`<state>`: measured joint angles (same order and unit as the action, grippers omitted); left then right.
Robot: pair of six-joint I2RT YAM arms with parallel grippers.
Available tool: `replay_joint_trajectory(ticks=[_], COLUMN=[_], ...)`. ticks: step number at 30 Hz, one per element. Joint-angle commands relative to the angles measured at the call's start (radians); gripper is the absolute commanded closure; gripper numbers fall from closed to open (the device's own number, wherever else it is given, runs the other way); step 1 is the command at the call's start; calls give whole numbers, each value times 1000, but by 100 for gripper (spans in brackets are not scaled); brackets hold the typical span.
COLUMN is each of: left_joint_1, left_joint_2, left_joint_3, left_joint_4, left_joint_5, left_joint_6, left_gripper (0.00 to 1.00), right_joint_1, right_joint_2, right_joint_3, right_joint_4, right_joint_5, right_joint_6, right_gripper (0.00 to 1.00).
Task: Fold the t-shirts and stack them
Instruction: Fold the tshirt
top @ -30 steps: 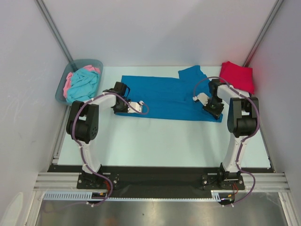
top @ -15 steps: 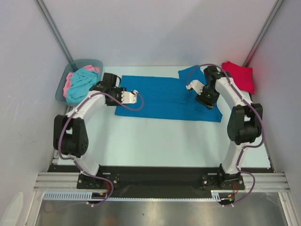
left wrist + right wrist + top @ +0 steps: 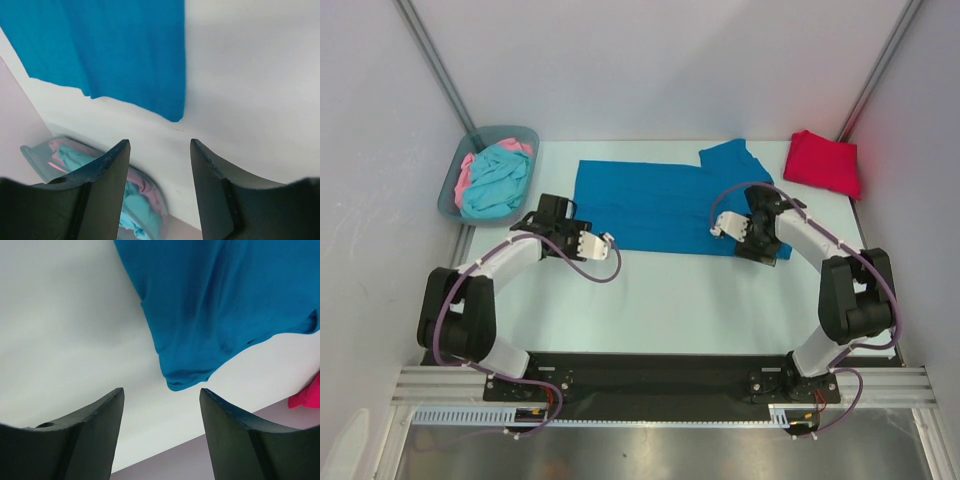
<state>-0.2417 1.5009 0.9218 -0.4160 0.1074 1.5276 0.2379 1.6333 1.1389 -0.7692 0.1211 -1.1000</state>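
Looking down on a pale, flat surface [image 3: 670,300] boxed in by plain white walls [image 3: 670,60] at back & both sides, w/ two metal struts [image 3: 435,65] slanting up the back corners. Dark rail [image 3: 660,368] runs along the near edge, both arm bases bolted to it.

Edges & room: far-L corner is taken by a grey-blue bin [image 3: 505,130] holding a turquoise shirt [image 3: 498,180] on top, w/ a pink shirt [image 3: 466,172] showing at its L side. Far-R corner has the red shirt [image 3: 825,160], folded, close to the R wall. Open room is the near half of the surface, btw the blue shirt's near edge & the rail, w/ only the arms' elbows over it.

Blue shirt [image 3: 650,200] lies spread flat across the far-middle, long side running L–R. One sleeve pokes toward the back at the R end, near the red shirt but apart from it.

L tool [image 3: 157,150]: fingers spread, nothing btw them. It sits at the blue shirt's near-L corner; in the L wrist view that corner lies just past the tips, bin beyond.

R tool [image 3: 161,392]: also spread, holding nothing. It sits at the shirt's near-R corner; in the R wrist view that corner, slightly rumpled, lies just ahead of the tips, w/ a bit of red at the frame edge. Neither tool's tips touch the surface.
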Motion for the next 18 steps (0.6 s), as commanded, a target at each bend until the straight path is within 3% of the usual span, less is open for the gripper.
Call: replay_joint_trajectory(ticks=[1,4,11,18], left_joint_1=[-13,-21,-25,-27], left_joint_2=[-35,-19,-8,36], left_joint_3=[-43,-57,-130,-178], left_joint_4=[114,115,170,299], left_joint_5=[49,49,41,-8], left_joint_6=[-35,-75,-66,-61], left_gripper=[42,40,13,11], right_joint_1=[1,1,6,0], right_joint_2=[-62,-64,-41,6], right_joint_3=[-62,-123,-218,-287], right_joint_4=[165,211,340,533], right_joint_5=[48,58,87,137], right_joint_6=[-26,-23,-40,-73], right_gripper=[32,31,31,31])
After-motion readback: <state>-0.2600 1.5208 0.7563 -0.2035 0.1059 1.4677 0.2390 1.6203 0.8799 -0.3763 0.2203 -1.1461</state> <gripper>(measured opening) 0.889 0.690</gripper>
